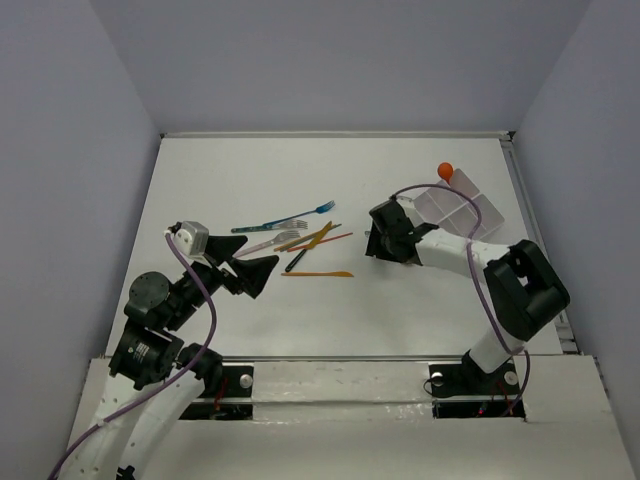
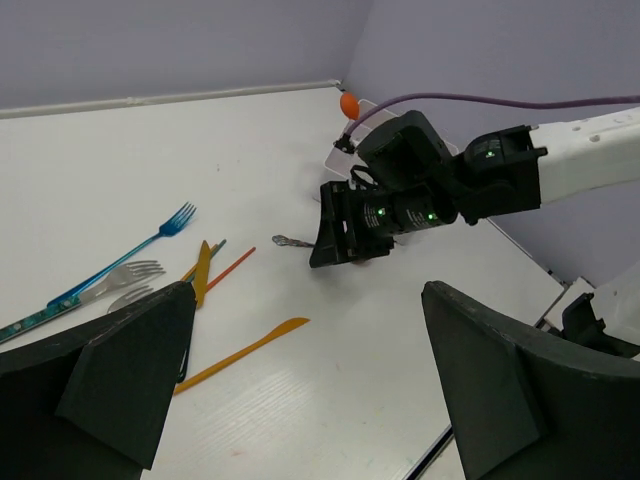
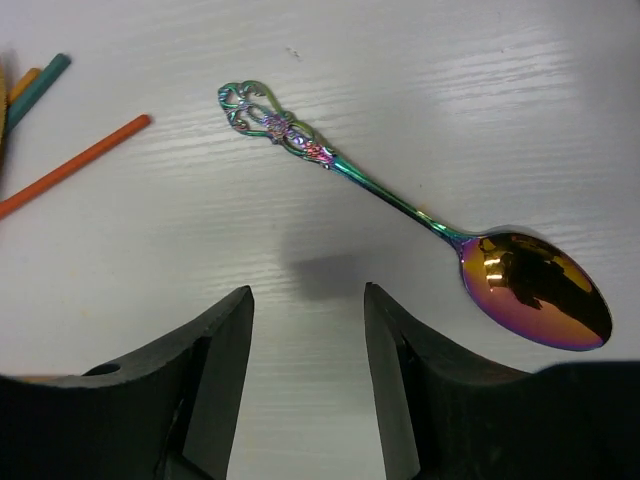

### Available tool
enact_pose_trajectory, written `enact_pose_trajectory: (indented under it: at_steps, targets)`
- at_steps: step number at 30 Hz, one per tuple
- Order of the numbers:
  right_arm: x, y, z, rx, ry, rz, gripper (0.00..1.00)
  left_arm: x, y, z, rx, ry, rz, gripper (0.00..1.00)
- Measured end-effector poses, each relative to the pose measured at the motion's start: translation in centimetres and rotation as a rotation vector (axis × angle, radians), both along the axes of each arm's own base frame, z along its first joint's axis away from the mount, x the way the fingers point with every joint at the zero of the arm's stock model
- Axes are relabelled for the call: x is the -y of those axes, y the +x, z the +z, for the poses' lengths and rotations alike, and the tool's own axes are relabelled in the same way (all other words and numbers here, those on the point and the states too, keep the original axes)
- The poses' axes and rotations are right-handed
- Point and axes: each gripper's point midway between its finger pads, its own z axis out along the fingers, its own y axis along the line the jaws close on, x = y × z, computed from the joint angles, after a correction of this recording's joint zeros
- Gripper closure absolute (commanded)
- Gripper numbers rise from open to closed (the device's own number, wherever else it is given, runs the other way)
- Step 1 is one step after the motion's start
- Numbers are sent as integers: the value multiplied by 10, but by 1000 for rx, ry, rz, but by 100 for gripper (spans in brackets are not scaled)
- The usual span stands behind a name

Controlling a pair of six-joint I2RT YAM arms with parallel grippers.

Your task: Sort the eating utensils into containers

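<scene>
A pile of utensils lies mid-table: a blue fork [image 1: 285, 218], silver forks [image 1: 268, 243], a yellow piece [image 1: 317, 237], a red stick [image 1: 335, 239], a black piece [image 1: 297, 261] and an orange knife [image 1: 317, 274]. My right gripper [image 1: 373, 243] is open and empty, low over an iridescent metal spoon [image 3: 400, 205] that lies flat just beyond its fingertips [image 3: 240, 310]. My left gripper [image 1: 252, 272] is open and empty, near the pile's left end, above the table. The clear divided container [image 1: 462, 205] stands at the back right with an orange-headed piece [image 1: 445, 170] at its far end.
In the left wrist view the orange knife [image 2: 240, 352] lies between my left fingers [image 2: 130, 360], and the right gripper [image 2: 340, 235] is beyond it. The table's right rail [image 1: 520, 200] runs beside the container. Grey walls enclose three sides.
</scene>
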Motion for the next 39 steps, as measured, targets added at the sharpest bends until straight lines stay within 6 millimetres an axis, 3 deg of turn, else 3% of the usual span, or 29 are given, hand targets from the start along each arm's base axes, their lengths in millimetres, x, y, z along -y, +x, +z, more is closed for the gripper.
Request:
enact_pose_trajectory:
  at_steps: [3,7,11,16,21,28,39]
  targets:
    - [-2,4,17,7,9,57,38,0,0,0,0,0,0,1]
    - [7,35,34,38,19,77,35,0,0,0,0,0,0,1]
    - [11,55,22,10,-7,109,34,0,0,0,0,0,0,1]
    - [6,54,-8,-62,-41,175,31,0,0,0,0,0,2,1]
    - [-5,56,-7,-70,-16,224,32,-1,1,0,-1,0,6,1]
    - [-21,46,-6,-65,49,290,33,-1,1,0,-1,0,6,1]
    - [-55,-9,-5,-91,129,513,40,-1,2,0,-1,1,6,1]
